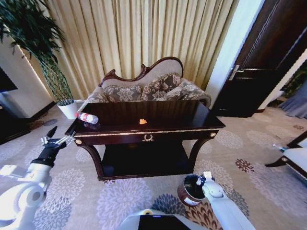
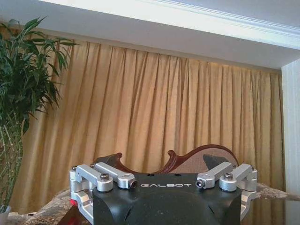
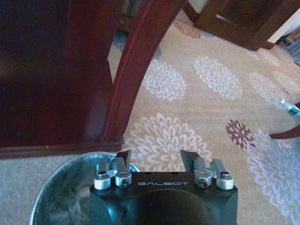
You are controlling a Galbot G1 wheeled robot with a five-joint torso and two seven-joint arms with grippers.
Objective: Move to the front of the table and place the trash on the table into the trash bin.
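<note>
1. Dark glossy wood: the table (image 1: 158, 112) sits centre frame in the head view, sofa (image 1: 144, 88) right behind it.
2. Trash on top, two items visible: one clear bottle (image 1: 88, 118) with a red label, lying at the left edge; one orange scrap (image 1: 143, 121) mid-top near the front edge.
3. Left gripper (image 1: 53, 136) hangs at left of frame, just off the table's left corner, below and left of the bottle, not touching. Fingers spread open, empty.
4. Right gripper (image 3: 156, 160) is over the trash bin (image 1: 191, 189) at lower right, beside the table's right front leg (image 3: 133, 70). Jaws open, nothing held.
5. Patterned carpet (image 1: 249, 153) is open right of the table.
</note>
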